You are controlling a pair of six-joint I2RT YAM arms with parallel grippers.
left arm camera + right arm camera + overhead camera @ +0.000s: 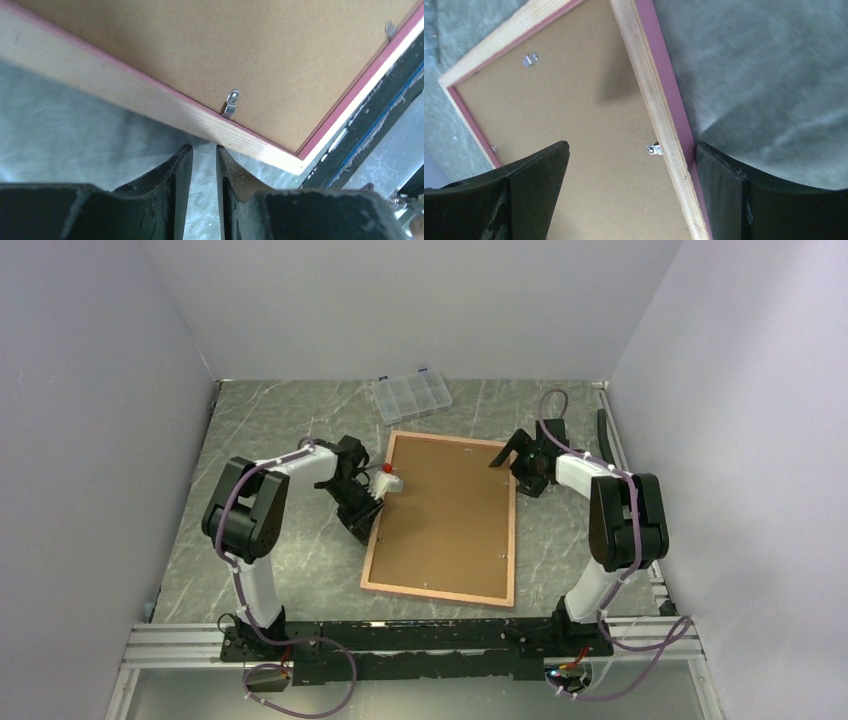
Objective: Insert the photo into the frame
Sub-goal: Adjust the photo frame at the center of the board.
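Shows the left pincer (204, 150) nearly together, with only a thin slit between its dark fingers and nothing in the slit. Places its tips just beside the tan wooden left edge of the frame (150, 102), low over the grey marbled surface (60, 135); touching or not, cannot tell. Shows, just inside that edge, a small metal clip (231, 102) at the rim of the brown backing board (210, 45). Shows a small white-and-red thing (386, 480) at the same left edge, beside the pincer, too small to identify.

Shows the right pincer (631, 147) spread wide apart and gripping nothing. Sets it astride the frame's right edge near the far right corner, one finger above the backing board, the other above the surface outside the frame. Shows a second clip (654, 149) at that right edge, between the two fingers.

Has the frame lying face down on the surface between the two arms, back upward, pink trim along the wood, backing board filling it. Hides the photo; under the board or not, cannot tell. Shows a clear compartment box (411, 396) on the surface just beyond the frame's far left corner.
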